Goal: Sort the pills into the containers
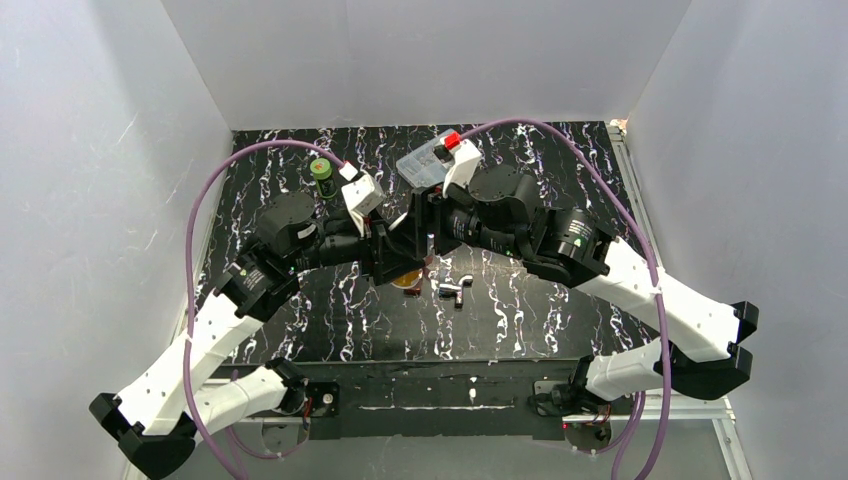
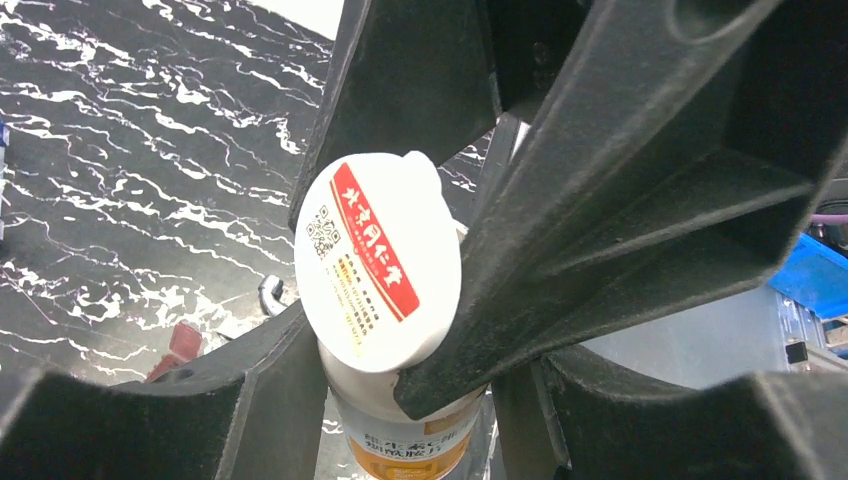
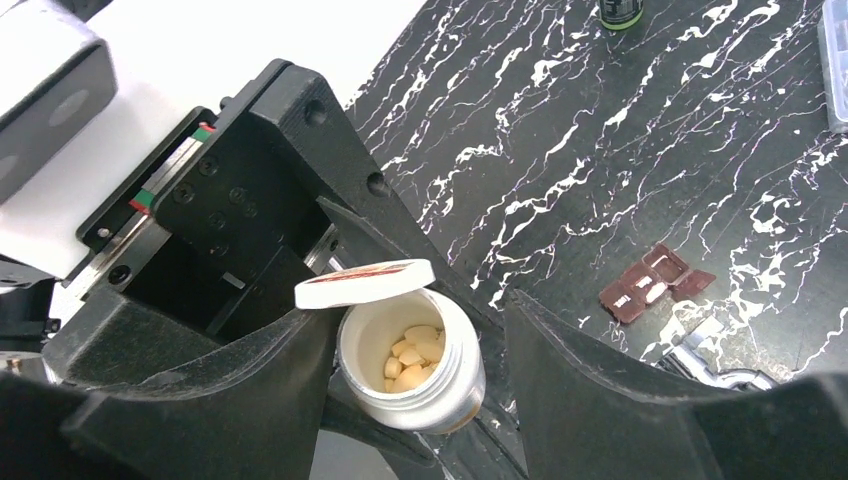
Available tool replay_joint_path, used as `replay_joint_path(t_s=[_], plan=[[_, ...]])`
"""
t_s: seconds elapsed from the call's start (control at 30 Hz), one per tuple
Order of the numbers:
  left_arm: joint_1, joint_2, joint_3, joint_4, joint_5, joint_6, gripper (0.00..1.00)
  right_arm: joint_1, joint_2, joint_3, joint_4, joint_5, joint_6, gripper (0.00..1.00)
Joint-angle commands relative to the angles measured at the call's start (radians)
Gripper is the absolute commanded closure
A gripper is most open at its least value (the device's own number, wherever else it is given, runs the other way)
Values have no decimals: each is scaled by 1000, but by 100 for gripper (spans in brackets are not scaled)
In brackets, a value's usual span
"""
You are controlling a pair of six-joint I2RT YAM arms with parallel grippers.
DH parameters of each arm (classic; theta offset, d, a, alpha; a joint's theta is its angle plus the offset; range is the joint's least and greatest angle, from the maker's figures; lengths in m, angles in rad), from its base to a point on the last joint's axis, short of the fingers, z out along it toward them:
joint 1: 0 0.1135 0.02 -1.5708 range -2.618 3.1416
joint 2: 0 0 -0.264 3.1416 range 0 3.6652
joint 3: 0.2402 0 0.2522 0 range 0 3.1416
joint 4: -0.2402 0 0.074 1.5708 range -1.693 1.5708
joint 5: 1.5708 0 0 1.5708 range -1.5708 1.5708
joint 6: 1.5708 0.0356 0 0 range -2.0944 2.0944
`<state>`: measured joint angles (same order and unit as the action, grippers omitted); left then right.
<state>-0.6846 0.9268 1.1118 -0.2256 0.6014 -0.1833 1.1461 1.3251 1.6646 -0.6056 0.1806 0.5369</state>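
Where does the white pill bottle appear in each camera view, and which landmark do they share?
Top external: pill bottle at centre, mostly hidden beneath the arms.
Left wrist: pill bottle at centre, its lid facing the camera.
Right wrist: pill bottle at lower centre, lid open, pills inside.
Shared landmark: black white-veined table.

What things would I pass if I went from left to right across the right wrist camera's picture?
Open white pill bottle with pills inside → small dark red-brown case → clear box at the right edge.
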Motion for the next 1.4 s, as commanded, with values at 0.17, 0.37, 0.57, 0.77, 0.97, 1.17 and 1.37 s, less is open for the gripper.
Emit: replay_joint_path(t_s=[0.17, 0.37, 0.57, 0.77, 0.97, 1.17, 1.37], plan=[[41, -14, 26, 27, 145, -29, 100, 12, -81, -25, 59, -78, -62, 34], [45, -17, 32, 58, 206, -54, 100, 12, -63, -10, 34, -104, -72, 42], [45, -2, 43, 54, 240, -59, 100, 13, -31, 21, 4, -118, -80, 47], [45, -6, 37, 64, 226, -62, 100, 12, -32, 23, -4, -103, -81, 75], [45, -4, 29, 99, 207, -92, 100, 12, -26, 46, -17, -71, -82, 99], [46, -12, 25, 89, 177, -95, 75, 12, -23, 69, -16, -44, -79, 99], [45, -21, 3, 104, 188, -98, 47, -2, -27, 93, -2, -47, -80, 99]])
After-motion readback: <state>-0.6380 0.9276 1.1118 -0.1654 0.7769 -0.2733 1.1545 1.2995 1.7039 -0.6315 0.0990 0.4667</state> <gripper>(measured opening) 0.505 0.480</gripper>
